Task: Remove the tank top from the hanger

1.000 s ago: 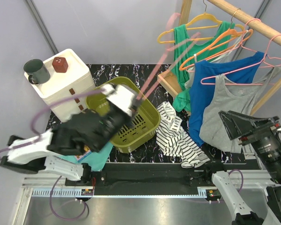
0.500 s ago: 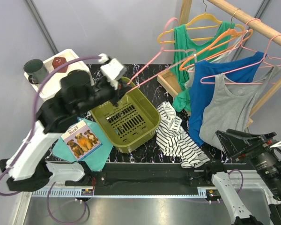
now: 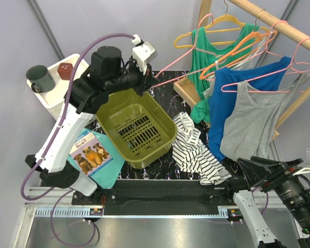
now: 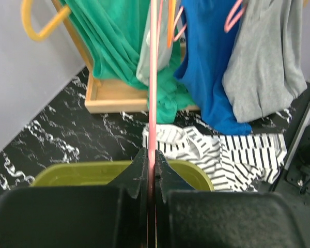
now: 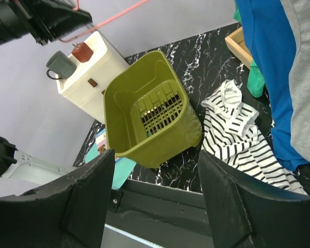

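Note:
My left gripper [image 3: 149, 77] is raised above the olive basket and is shut on the thin bar of a bare pink hanger [image 3: 178, 59]. The hanger slants up to the right, and its hook reaches up by the wooden post. In the left wrist view the pink hanger [image 4: 153, 77] runs straight up out of the closed left gripper [image 4: 151, 155]. A black-and-white striped tank top [image 3: 196, 150] lies crumpled on the black marble table, free of any hanger; it also shows in the right wrist view [image 5: 237, 134]. My right gripper [image 3: 249, 168] is open and empty, low at the near right.
An olive basket [image 3: 137, 126] stands mid-table. A white box [image 3: 59, 90] with a mug and a red block is at far left, a book [image 3: 90, 155] on teal cloth in front. A wooden rail [image 3: 279, 23] holds green, blue [image 3: 227, 98] and grey [image 3: 250, 121] tops on hangers.
My left arm has swung back and slightly down from in front of the basket, carrying the pink hanger toward the rail. My right arm has sunk lower toward the near edge.

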Robot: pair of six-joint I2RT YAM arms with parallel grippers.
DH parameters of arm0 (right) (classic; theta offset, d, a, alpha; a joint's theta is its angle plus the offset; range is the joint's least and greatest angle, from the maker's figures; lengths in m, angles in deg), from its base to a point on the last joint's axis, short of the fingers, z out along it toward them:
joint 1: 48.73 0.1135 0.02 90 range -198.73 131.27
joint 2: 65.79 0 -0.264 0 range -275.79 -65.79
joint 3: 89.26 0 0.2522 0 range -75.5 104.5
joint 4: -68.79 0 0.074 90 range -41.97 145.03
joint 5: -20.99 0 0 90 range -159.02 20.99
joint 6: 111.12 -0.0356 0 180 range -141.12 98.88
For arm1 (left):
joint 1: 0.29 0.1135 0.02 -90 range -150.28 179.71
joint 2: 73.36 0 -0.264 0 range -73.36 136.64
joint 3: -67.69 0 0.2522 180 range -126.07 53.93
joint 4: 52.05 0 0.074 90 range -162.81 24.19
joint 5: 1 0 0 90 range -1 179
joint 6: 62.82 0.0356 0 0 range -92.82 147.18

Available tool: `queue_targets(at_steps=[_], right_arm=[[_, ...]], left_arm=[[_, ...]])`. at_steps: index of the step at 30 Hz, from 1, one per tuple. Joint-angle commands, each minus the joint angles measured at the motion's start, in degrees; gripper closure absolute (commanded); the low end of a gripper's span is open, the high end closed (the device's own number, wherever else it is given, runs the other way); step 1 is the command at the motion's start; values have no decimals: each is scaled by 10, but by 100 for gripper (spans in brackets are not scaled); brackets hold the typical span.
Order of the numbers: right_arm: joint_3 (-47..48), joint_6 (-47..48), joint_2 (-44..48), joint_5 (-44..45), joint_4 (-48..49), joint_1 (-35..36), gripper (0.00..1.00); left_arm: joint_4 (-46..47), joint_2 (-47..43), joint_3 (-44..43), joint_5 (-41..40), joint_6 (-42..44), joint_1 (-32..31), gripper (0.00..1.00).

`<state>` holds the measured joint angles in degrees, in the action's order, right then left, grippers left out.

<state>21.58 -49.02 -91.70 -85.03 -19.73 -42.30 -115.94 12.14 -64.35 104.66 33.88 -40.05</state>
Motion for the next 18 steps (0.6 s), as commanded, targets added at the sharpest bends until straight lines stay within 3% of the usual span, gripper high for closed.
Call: queue_targets(at_steps=[1,9,18], right_arm=[[-2,15,3,5,-8,1,27],[-21,6,12,5,-8,1,27],[-36,-5,16,-7,-4,1,28]], left_arm=[[35,46,-92,87,2,25,100],[66,186,-254,209,-45,60,100],[249,263,-259,225,-157,59,100]])
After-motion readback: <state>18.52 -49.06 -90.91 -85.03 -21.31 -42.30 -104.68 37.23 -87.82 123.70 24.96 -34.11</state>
